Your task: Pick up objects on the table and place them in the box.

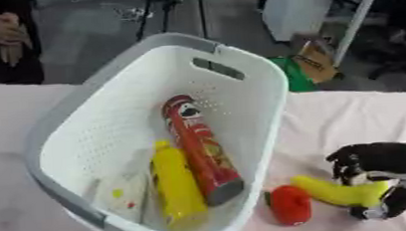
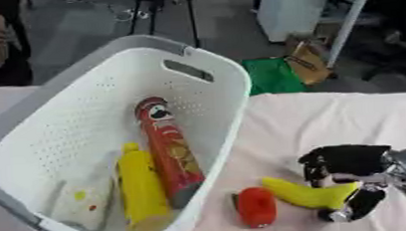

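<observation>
A white laundry basket (image 1: 266, 79) stands on the pink table and holds a red crisp tube (image 1: 199, 147), a yellow bottle (image 1: 177, 186) and a pale packet (image 1: 122, 194). To the right of the basket lie a red object (image 1: 291, 205) and a yellow banana (image 1: 337, 191). My right hand (image 1: 380, 170) comes in from the right edge with its fingers and thumb curled round the banana's right end, low on the table. My left hand shows in neither view.
Beyond the table's far edge are a green bag (image 2: 272, 75) with a cardboard box (image 1: 315, 60), white furniture legs and a stand. A person stands at the far left, off the table.
</observation>
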Available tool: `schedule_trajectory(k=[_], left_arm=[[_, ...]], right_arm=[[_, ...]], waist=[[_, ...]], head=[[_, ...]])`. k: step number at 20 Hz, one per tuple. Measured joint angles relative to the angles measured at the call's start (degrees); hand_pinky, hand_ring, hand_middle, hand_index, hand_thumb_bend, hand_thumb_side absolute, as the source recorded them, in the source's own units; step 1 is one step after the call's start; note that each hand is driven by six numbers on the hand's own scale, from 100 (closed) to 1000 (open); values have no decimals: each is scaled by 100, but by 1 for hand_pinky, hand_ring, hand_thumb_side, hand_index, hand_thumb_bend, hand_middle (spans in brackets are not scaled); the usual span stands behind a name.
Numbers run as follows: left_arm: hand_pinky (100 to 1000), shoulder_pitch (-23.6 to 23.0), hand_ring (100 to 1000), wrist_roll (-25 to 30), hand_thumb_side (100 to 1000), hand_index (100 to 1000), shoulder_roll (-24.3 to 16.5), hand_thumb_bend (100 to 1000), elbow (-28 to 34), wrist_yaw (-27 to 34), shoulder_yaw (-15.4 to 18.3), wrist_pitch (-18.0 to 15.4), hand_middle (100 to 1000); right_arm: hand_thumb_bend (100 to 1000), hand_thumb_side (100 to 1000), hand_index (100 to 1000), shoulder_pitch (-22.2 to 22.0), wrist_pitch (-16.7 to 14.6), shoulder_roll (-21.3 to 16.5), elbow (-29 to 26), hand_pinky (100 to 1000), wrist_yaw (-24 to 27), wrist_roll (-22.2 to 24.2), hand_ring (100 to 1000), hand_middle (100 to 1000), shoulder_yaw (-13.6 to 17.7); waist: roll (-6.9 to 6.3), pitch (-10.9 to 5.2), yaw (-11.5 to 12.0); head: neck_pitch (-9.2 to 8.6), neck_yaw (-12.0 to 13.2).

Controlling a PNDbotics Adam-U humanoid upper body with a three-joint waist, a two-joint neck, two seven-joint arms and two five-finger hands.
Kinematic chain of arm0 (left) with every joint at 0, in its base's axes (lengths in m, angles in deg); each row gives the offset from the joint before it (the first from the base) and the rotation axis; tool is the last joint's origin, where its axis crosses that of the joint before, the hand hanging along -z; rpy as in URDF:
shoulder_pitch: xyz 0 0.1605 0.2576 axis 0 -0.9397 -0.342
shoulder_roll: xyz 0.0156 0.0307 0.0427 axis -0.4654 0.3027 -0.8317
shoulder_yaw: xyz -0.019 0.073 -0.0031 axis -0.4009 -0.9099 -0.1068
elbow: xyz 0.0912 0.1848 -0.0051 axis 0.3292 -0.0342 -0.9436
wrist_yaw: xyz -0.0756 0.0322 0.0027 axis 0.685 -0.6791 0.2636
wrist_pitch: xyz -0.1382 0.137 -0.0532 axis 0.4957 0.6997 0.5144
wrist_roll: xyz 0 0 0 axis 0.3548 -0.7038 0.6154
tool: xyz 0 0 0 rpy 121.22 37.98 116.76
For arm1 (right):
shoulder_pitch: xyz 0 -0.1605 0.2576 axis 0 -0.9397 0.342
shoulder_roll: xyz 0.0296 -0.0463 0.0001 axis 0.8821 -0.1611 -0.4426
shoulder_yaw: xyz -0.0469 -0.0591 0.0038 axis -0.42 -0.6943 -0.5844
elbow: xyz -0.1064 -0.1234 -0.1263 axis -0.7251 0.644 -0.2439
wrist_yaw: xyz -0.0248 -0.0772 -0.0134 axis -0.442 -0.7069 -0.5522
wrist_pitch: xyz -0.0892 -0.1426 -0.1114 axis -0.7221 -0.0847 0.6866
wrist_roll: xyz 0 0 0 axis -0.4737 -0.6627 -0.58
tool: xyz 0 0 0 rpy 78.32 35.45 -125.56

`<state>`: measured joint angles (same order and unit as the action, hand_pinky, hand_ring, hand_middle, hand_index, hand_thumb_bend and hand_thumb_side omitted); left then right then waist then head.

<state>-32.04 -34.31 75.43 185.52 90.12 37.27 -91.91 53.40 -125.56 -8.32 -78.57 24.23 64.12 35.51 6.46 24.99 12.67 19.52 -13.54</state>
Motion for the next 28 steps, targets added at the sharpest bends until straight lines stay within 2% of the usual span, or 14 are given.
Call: schedule_trajectory(k=[15, 28], left_arm=[[574, -9, 442, 7, 898, 627, 0, 100, 0, -25, 0, -6, 555], [573, -55, 444, 31, 897, 627, -4, 100, 0, -61, 2, -5, 556]], right_arm=[[162, 580, 514, 20, 80, -64, -59, 956, 49, -279, 964, 684, -29], [128, 572, 493, 16, 163, -250, -219, 951, 147, -469, 963, 682, 8]], waist=[[-16, -29, -95], [-16, -158, -211]], head=[[0, 53], [0, 148]])
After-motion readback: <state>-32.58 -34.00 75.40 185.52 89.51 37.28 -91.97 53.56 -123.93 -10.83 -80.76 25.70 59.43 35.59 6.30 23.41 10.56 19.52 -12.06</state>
